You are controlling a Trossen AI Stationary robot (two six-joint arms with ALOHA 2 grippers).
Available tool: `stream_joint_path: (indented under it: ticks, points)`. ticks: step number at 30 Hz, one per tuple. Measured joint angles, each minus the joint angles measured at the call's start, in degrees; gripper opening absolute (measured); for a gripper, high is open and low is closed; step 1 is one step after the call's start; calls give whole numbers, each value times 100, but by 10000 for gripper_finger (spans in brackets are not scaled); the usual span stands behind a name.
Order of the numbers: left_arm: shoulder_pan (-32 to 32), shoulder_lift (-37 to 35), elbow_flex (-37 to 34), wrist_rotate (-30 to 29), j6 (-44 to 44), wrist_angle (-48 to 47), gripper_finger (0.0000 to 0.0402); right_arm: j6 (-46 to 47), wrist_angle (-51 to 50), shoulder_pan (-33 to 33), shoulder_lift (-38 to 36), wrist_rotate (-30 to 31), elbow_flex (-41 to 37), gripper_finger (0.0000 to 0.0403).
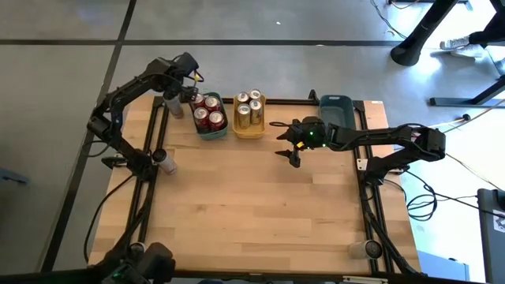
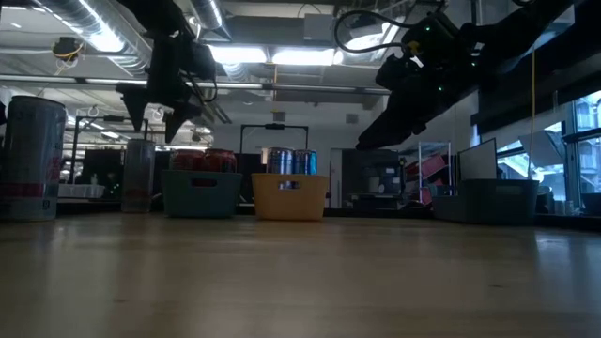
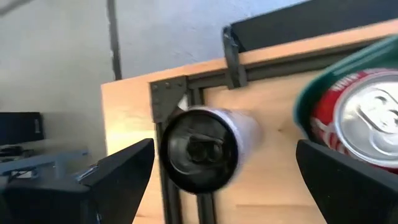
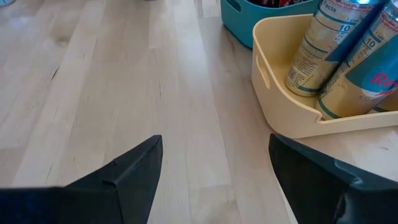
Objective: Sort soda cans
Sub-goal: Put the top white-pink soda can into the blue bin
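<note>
A dark grey soda can point(image 3: 200, 155) stands upright at the table's far left corner point(image 1: 174, 104), beside the teal tray point(image 1: 200, 130) that holds red cans point(image 1: 210, 114). My left gripper point(image 3: 225, 152) hovers open just above this can point(image 2: 139, 175), one finger on either side, touching nothing. Several gold cans point(image 1: 249, 109) stand in the yellow tray point(image 4: 280, 109). My right gripper point(image 1: 286, 147) waits open above bare table, right of the yellow tray and near its front corner.
A grey-blue tray point(image 1: 339, 107) sits at the far right. Another grey can point(image 1: 164, 162) stands by the table's left edge and looms large in the low view point(image 2: 33, 160). The table's frame rail point(image 3: 233, 59) runs behind the corner can. Bare wood point(image 1: 252, 213) fills the middle and near part.
</note>
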Motion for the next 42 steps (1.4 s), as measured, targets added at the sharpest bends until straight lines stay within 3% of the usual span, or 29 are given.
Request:
stream_joint_path:
  ticks: [15, 27, 36, 42]
  points:
    - [-48, 236, 0, -451, -209, -110, 379, -109, 18, 0, 26, 2, 0, 293]
    - [-42, 868, 0, -644, -498, -392, 379, -113, 63, 2, 368, -151, 0, 293]
    - [11, 990, 0, -459, -295, -457, 379, -110, 188, 2, 382, -210, 0, 293]
    - [7, 951, 7, -252, 27, -459, 338, -125, 186, 2, 382, -211, 0, 293]
